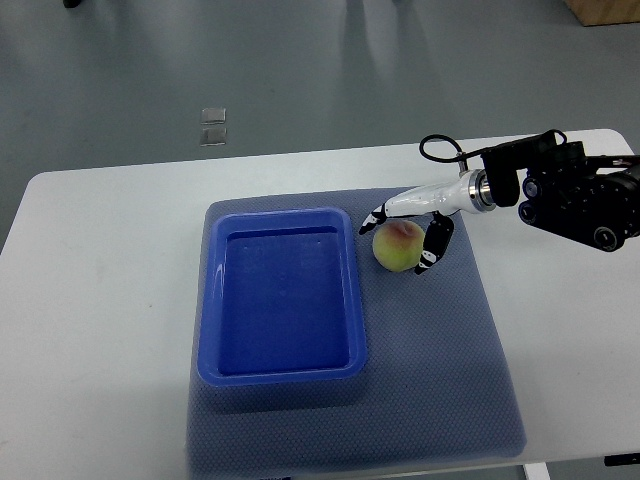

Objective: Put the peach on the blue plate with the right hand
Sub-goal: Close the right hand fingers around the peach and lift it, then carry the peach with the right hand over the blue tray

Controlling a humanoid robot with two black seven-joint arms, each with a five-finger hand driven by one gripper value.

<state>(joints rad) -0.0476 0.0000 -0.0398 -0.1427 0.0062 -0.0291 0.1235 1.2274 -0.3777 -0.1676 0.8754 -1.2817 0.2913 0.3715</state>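
A yellow-green peach [397, 246] with a pink blush sits on the blue-grey mat [440, 350], just right of the blue plate [212, 300], a deep rectangular tray. My right hand [398, 243] reaches in from the right edge and brackets the peach. Its long white fingers [385, 212] lie over the fruit's top left, and the black-tipped thumb [432, 250] hangs open beside its right side. The peach is still down at mat level, about a finger's width from the tray's right rim. The left arm does not show.
The mat lies on a white table [100, 300] whose far edge meets a grey floor. My dark forearm and a looped cable [440, 150] hang over the table's right rear. A small pale marker [213, 126] lies on the floor beyond.
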